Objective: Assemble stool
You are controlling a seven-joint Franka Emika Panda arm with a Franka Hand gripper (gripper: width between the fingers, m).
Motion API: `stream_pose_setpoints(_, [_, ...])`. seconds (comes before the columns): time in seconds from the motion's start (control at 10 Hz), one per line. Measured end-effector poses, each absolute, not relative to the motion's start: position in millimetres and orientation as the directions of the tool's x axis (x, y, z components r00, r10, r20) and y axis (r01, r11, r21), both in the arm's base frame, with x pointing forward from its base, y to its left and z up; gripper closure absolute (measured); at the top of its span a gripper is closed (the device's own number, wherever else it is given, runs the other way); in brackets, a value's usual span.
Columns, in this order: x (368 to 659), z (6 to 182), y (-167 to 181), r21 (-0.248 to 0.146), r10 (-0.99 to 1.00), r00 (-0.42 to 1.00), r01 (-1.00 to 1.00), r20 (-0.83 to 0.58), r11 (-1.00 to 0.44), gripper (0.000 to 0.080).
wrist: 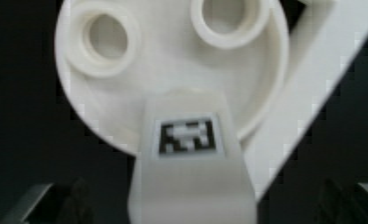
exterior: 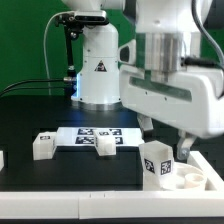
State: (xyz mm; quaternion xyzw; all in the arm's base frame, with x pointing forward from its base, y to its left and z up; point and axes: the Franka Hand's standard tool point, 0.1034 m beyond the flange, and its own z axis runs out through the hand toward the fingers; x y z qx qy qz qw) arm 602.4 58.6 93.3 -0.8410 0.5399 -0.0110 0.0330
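Observation:
The stool's round white seat [exterior: 191, 181] lies flat at the exterior view's right front. A white leg [exterior: 157, 163] with a black-and-white tag stands upright on it. In the wrist view the seat [wrist: 154, 70] shows two round sockets, and the tagged leg [wrist: 191, 140] runs from it toward the camera. My gripper [exterior: 166, 142] is directly above the leg and straddles its top. In the wrist view the gripper [wrist: 195, 208] is open, with a dark gap between the leg and each finger. Two more legs [exterior: 42, 145] [exterior: 105, 147] lie loose on the table.
The marker board [exterior: 85, 134] lies flat mid-table, with one loose leg resting on its near edge. Another white part [exterior: 2, 158] shows at the exterior view's left edge. A white rim [exterior: 80, 203] runs along the table's front. The robot's base [exterior: 98, 70] stands behind.

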Motion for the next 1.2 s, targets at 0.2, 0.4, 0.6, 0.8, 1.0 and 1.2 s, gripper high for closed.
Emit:
stream_pose_setpoints(0.2, [601.3,90.7,61.4,-0.063,-0.906,0.423,-0.905,-0.018,-0.421,0.0150])
stream_pose_setpoints(0.4, [601.2,90.5,61.5,-0.063,-0.893,0.449,-0.892,-0.016,-0.447,0.0150])
stream_pose_setpoints(0.6, [598.1,95.2,56.3,-0.068,-0.843,0.538,-0.841,-0.011,-0.536,0.0150])
stream_pose_setpoints(0.8, [575.9,106.1,43.5,-0.075,-0.690,0.724,-0.688,0.004,-0.722,0.0150])
stream_pose_setpoints(1.0, [574.8,106.3,42.9,-0.072,-0.579,0.815,-0.577,0.015,-0.814,0.0150])
stream_pose_setpoints(1.2, [574.7,105.9,42.8,-0.070,-0.486,0.874,-0.484,0.022,-0.872,0.0150])
